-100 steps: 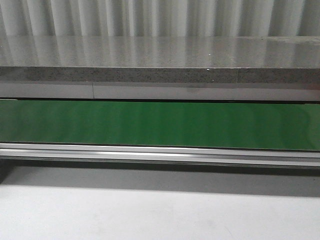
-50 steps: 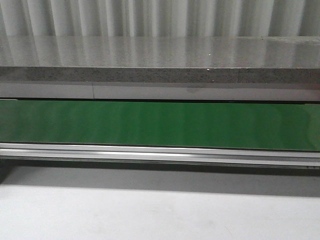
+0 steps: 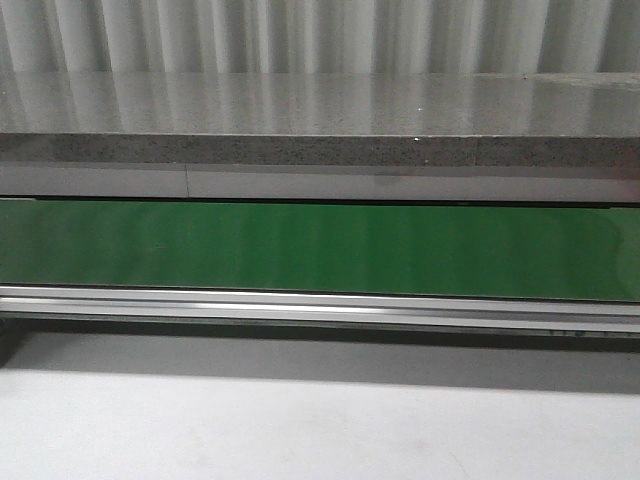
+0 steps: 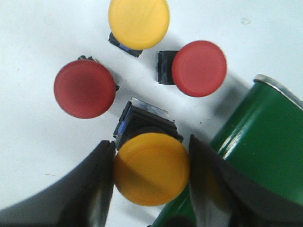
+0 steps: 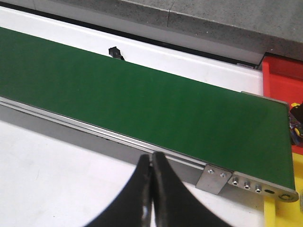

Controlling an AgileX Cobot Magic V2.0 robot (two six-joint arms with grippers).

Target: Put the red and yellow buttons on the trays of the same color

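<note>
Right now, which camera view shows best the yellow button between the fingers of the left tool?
The left wrist view: the yellow button fills the gap of the left tool, with its cap and base visible. The front view and the right wrist view do not show it.

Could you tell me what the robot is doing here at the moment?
The left gripper straddles a yellow button, its fingers at either side, beside the green conveyor belt. Another yellow button and two red buttons lie loose nearby. The right gripper hangs shut over the belt's near rail, holding nothing.
</note>
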